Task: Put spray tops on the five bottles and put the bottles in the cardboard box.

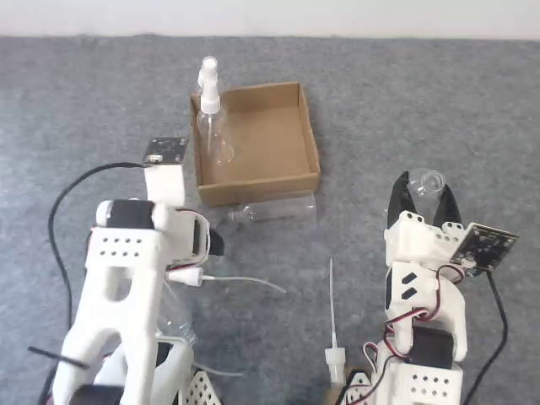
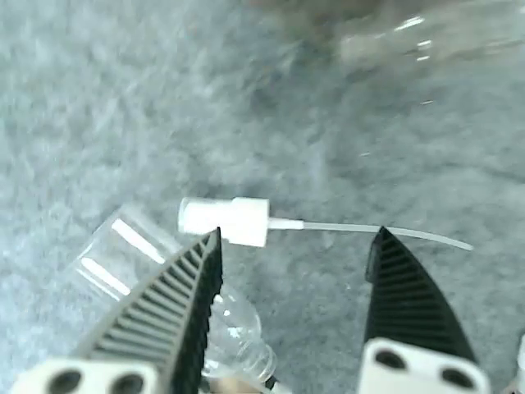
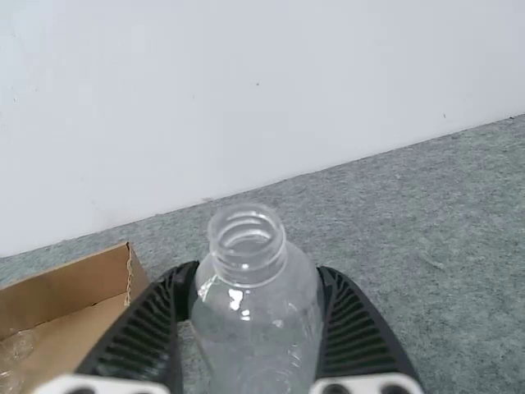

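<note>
A: Nearest the arms?
B: Spare top (image 1: 336,359) on the carpet (image 1: 422,84) by the right arm (image 1: 422,321), tube aimed boxward. Next, left claw (image 2: 295,246): low, spread wide, gripping nothing.
A: Its target?
B: Spray top (image 2: 225,220), flat, just past the fingertips (image 2: 205,254). Long axis crosses the gap: head beside one finger, tube trailing beyond the other. A loose bottle (image 2: 123,258) lies next to the head.
A: So the grab?
B: My guess: fingers must drop around the head, not the thin tube. Left claw is far the nearer.
A: Right side?
B: Right claw (image 3: 254,283) clamped on a bottle (image 3: 246,246), upright, neck open, well apart from that top.
A: Beyond?
B: Fallen bottle (image 1: 270,208) along the front wall of the box (image 1: 261,186). Inside, two capped bottles (image 1: 211,118) against a side wall.
</note>
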### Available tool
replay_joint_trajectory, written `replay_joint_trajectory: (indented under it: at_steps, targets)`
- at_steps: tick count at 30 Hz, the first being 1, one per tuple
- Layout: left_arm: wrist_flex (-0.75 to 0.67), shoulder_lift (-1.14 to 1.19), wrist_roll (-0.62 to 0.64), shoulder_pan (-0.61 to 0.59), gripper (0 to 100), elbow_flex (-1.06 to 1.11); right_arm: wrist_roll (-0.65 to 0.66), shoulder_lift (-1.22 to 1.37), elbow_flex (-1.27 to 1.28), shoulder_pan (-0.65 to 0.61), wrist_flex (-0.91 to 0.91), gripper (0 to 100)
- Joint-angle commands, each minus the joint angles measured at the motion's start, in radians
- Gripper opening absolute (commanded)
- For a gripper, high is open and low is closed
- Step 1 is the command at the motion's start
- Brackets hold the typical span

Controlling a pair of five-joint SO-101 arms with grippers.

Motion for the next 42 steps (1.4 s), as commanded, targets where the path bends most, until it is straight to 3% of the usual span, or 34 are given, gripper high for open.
replay_joint_trajectory:
  at_steps: [1,14,30,35,42]
  targets:
    - [0.009,0.069,0.011,-0.058,27,-0.053,-0.006,-0.019,-0.071,0.012,-0.028,1.3]
    - [-0.002,0.333,0.011,-0.057,27,-0.104,-0.006,-0.019,-0.069,0.01,-0.027,1.6]
    - [-0.265,0.58,0.069,-0.055,25,-0.093,-0.005,-0.019,-0.068,0.01,-0.025,1.6]
    - [-0.206,0.58,0.068,-0.055,15,-0.182,-0.005,-0.019,-0.068,0.01,-0.025,1.6]
    - [-0.028,0.58,0.069,-0.055,16,-0.326,-0.005,-0.019,-0.068,0.01,-0.025,1.6]
